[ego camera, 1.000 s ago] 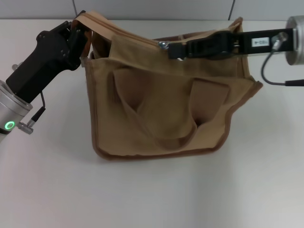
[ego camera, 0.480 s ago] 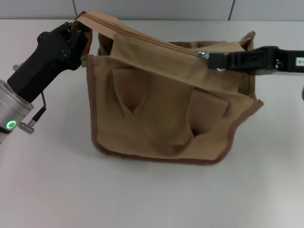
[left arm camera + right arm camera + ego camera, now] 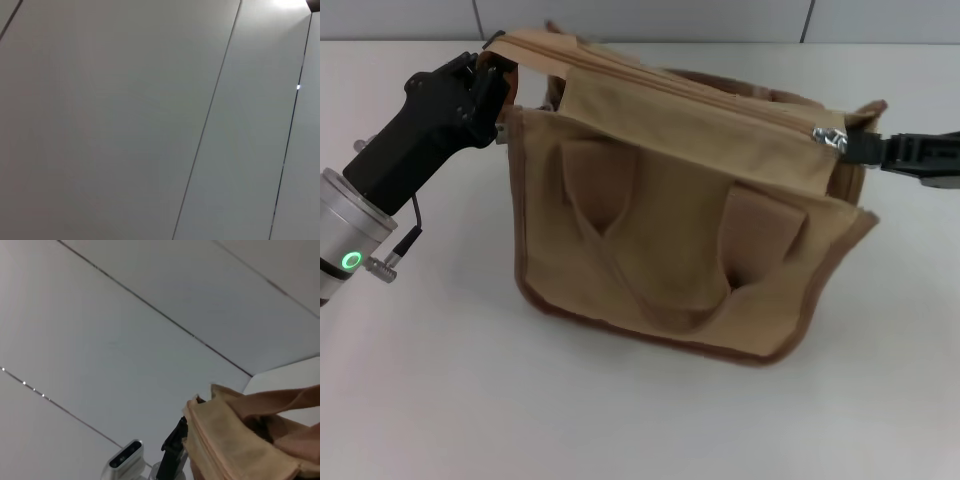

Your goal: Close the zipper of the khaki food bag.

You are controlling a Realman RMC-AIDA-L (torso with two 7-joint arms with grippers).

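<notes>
The khaki food bag (image 3: 670, 215) stands on the white table, one handle hanging down its front. Its zipper (image 3: 720, 102) runs along the top edge. The silver slider (image 3: 828, 138) is at the bag's right end. My right gripper (image 3: 855, 146) is shut on the slider's pull tab there. My left gripper (image 3: 498, 75) is shut on the bag's top left corner and holds it up. The right wrist view shows the bag's end (image 3: 235, 440) and the left arm (image 3: 172, 445) behind it. The left wrist view shows only wall panels.
The white table (image 3: 440, 380) spreads around the bag. A grey panelled wall (image 3: 650, 18) runs along the table's far edge.
My right gripper has drawn the slider rightward along the zipper, from near the bag's middle to its right end. The top now looks closed. The left gripper has stayed on its corner.
</notes>
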